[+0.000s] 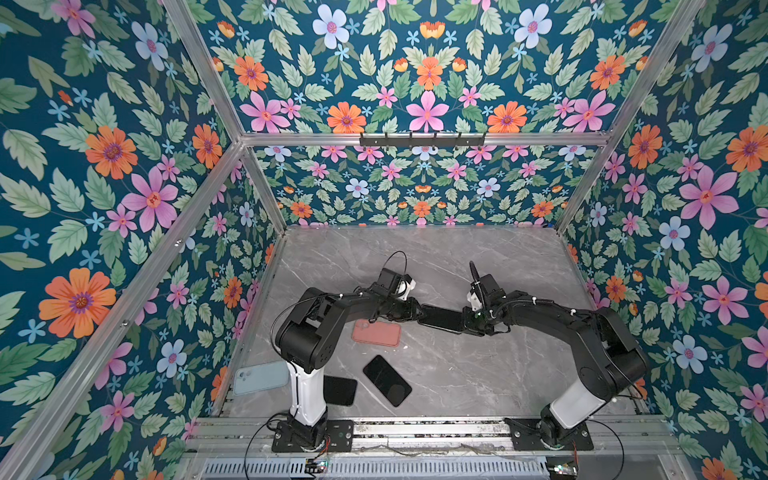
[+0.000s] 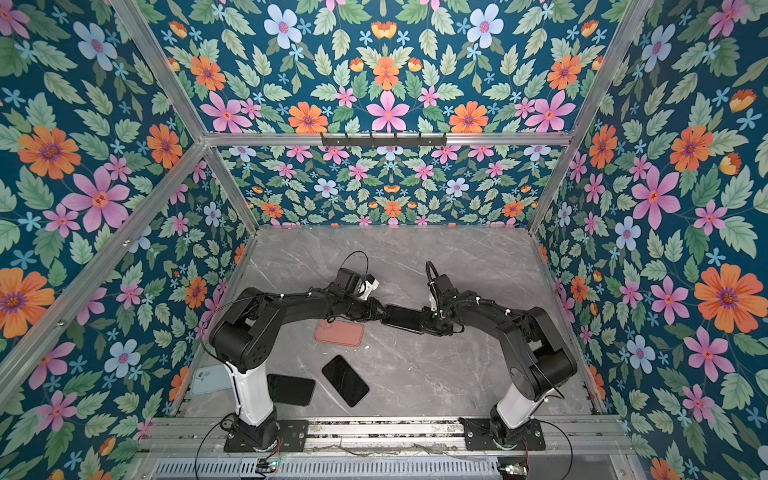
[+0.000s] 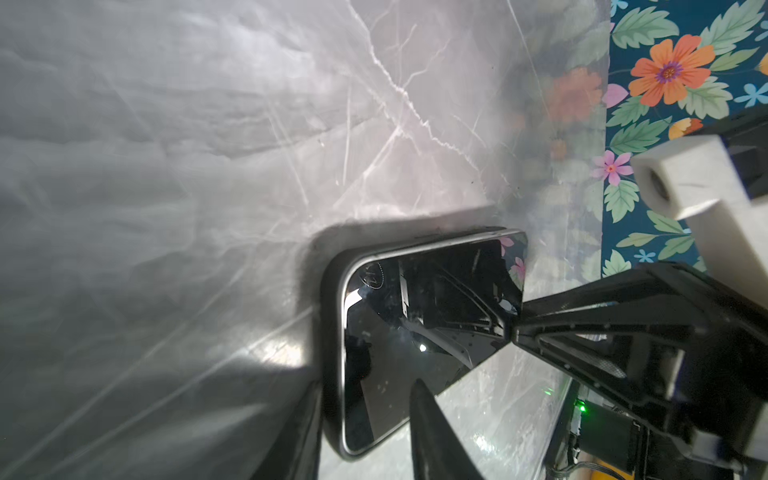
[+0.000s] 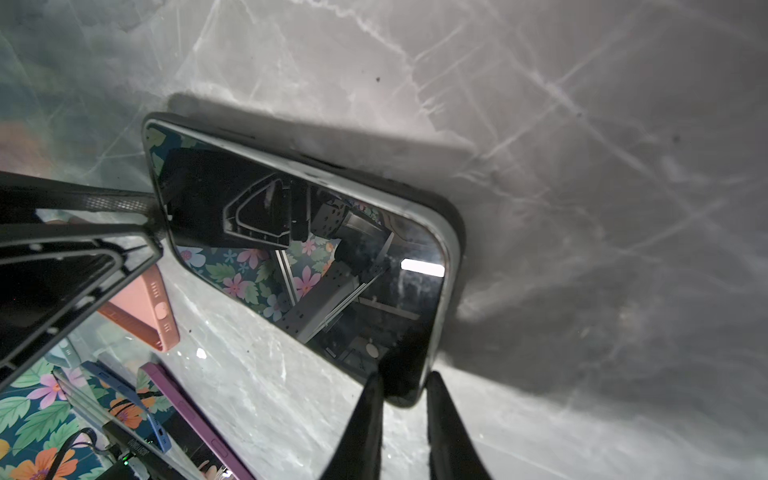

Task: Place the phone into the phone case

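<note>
The phone (image 1: 441, 318), black case (image 3: 330, 324) around it, lies lengthwise left-right between the claws. Left claw (image 1: 417, 313) and right claw (image 1: 465, 322) each pinch one end.

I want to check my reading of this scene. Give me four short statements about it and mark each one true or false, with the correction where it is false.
1. The left gripper and the right gripper stand at opposite ends of one black phone. True.
2. The pink case is held in the left gripper. False: it lies on the table.
3. A second phone lies flat on the table. True.
4. The light blue case lies at the table's right edge in both top views. False: it lies at the left edge.
</note>
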Available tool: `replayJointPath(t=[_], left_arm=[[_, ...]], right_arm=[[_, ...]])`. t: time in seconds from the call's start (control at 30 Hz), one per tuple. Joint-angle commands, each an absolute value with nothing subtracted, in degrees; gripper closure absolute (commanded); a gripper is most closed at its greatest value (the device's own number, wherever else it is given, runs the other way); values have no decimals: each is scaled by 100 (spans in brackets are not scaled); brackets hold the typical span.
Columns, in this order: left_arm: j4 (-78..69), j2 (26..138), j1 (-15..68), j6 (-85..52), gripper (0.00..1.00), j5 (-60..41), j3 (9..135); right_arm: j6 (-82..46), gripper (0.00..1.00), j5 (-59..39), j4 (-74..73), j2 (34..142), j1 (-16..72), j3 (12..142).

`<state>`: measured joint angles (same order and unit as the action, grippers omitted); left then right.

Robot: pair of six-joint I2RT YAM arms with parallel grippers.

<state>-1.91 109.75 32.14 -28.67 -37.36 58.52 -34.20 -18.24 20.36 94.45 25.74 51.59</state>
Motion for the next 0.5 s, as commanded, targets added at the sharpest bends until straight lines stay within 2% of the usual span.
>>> replayJointPath(t=[0.0, 0.47], left_arm=[[4, 11004, 3241, -2918, 64, -3736, 5795], [-88, 10987, 3259, -2962, 67, -3791, 5739]], right_arm=[[-3462, 82, -2048, 1789, 9450, 2624, 5206], [-3628, 87, -2195, 1513, 9802, 2757, 5216]])
